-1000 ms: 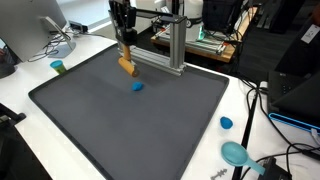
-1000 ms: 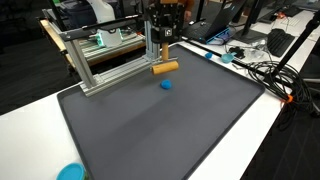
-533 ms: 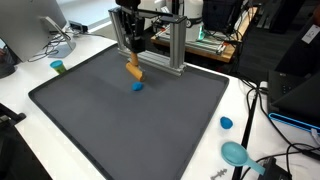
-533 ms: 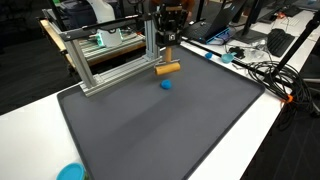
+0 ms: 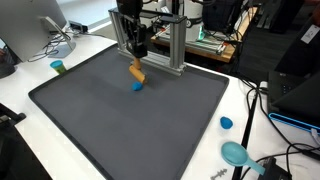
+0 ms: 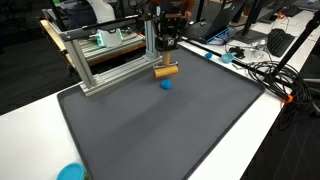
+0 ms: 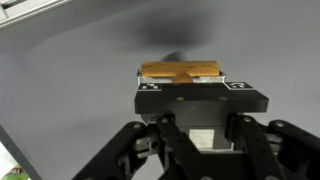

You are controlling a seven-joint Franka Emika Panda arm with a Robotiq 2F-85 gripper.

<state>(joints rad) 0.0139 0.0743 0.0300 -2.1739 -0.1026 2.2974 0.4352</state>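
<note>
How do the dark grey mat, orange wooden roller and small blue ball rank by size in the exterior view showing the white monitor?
1. dark grey mat
2. orange wooden roller
3. small blue ball

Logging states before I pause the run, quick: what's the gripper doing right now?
Gripper: closed, holding the orange wooden roller.

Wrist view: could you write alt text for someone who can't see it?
A black gripper is shut on a tan wooden roller, holding it crosswise above a dark grey mat. A blurry shadow lies on the mat beyond the roller.
</note>
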